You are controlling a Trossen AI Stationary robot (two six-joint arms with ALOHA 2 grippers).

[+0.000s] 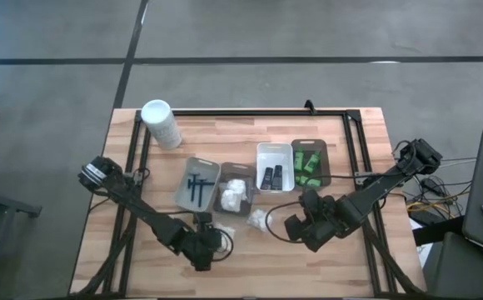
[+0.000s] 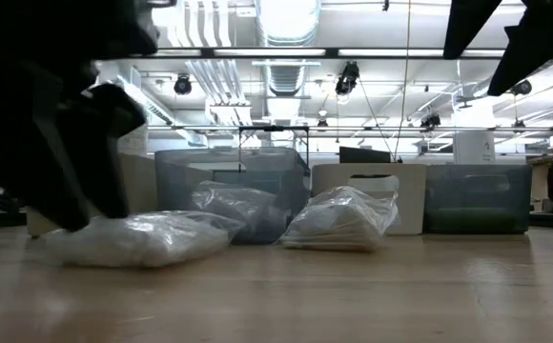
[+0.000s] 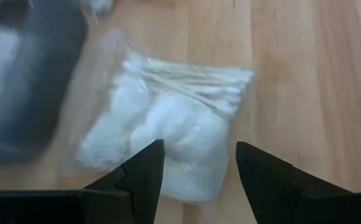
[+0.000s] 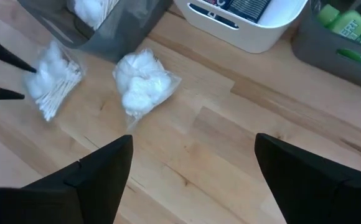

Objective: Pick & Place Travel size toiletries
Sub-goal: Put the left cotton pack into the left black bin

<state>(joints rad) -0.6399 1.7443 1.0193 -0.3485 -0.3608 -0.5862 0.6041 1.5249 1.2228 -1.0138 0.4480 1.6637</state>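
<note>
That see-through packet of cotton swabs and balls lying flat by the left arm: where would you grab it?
Probably from straight above, at the puffy middle of the packet, with the fingers closing across its width. It lies flat on the table, so its edges give little to pinch; the cotton bulge stands highest.

Left arm reaches in from the table's left edge toward the front centre. Left gripper [image 1: 211,247] sits low over the table [image 1: 250,271], fingers [image 3: 144,174] spread apart. Right arm extends from the right edge, bent inward. Right gripper [image 1: 296,227] hovers near the front centre, fingers [image 4: 96,171] wide apart.
</note>
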